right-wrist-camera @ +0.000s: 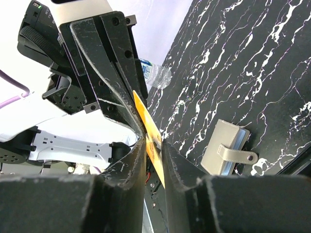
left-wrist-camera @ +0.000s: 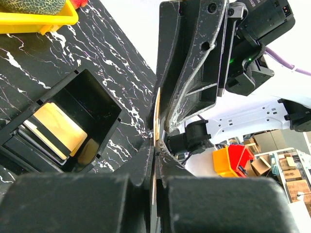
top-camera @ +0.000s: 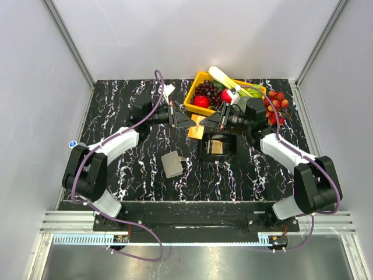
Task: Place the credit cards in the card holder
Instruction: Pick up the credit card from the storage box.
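Landmark: the black tray [top-camera: 203, 150], with tan cards [top-camera: 217, 146] lying in it. The card holder [top-camera: 173, 164] lies flat on the table just left of the tray, on the bases' side, strap tab toward the tray. I cannot fix its long axis.

The orange credit card [top-camera: 197, 127] is held in the air just past the tray's far-left corner, roughly level, its flat faces clamped. The left gripper [top-camera: 190, 122] pinches one end, jaws pressed onto it. The right gripper [top-camera: 205, 123] has its jaws slightly spread about the other end.

From the left jaws the holder lies basewards. The left arm is nearer, so I judge it carries.
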### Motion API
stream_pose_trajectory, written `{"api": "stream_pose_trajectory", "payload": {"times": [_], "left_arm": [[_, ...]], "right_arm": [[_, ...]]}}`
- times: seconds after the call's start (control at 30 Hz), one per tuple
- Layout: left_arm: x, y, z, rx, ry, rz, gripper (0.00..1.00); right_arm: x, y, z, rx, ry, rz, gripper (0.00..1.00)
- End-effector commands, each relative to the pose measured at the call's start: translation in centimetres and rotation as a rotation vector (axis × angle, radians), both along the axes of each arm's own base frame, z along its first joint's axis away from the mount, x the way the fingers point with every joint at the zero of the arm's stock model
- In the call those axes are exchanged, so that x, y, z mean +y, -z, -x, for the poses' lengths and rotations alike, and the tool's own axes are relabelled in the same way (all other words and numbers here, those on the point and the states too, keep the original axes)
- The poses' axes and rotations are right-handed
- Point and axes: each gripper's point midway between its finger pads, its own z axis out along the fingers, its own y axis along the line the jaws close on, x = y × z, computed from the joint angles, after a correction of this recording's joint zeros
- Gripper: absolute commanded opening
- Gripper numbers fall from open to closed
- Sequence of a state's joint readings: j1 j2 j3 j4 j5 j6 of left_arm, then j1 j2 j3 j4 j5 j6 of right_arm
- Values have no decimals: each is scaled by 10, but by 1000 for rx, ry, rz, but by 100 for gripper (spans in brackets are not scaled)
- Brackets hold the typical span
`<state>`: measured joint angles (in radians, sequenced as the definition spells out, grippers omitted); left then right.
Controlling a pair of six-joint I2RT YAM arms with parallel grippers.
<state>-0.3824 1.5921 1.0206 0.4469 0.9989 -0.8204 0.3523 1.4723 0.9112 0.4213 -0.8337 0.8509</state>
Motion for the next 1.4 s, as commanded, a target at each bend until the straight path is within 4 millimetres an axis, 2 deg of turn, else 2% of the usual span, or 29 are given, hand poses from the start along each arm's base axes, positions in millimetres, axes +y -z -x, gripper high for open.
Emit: {"api": "stream_pose_trajectory", "payload": {"times": [0.0, 0.3, 0.47, 0.57, 0.67, 0.73, 0.83, 1.0, 1.03, 1.1, 1.17, 1.3, 1.37], "left_arm": [[2, -21, -8, -90, -48, 28, 0], [2, -33, -10, -102, -77, 96, 0], [2, -31, -9, -99, -71, 94, 0], [3, -31, -9, -101, -83, 100, 0], [2, -34, -9, -95, -82, 120, 0], [2, -32, -10, -93, -84, 122, 0], [2, -34, -10, -95, -85, 120, 0], [2, -31, -11, -87, -93, 118, 0], [3, -29, -11, -82, -92, 116, 7], [3, -27, -11, -87, -99, 102, 33], [5, -21, -12, -90, -114, 69, 51], [21, 9, -19, -46, -224, -93, 72], [41, 34, -32, -33, -357, -251, 78]], "right_arm": [[1, -14, 7, -57, -48, -28, 25], [4, -10, 13, -43, -99, -40, 31], [4, -16, 14, -54, -103, -59, 19], [6, -18, 17, -55, -125, -79, 28], [6, -20, 17, -56, -125, -91, 26], [6, -21, 17, -58, -126, -94, 22], [6, -23, 18, -63, -131, -95, 10], [6, -22, 19, -63, -131, -95, 1], [5, -22, 19, -62, -130, -96, 0], [5, -23, 18, -67, -116, -93, 0], [4, -21, 16, -67, -98, -73, 0], [-1, -9, 8, -68, -42, 5, 0], [-7, 5, 1, -36, 8, 83, 0]]}}
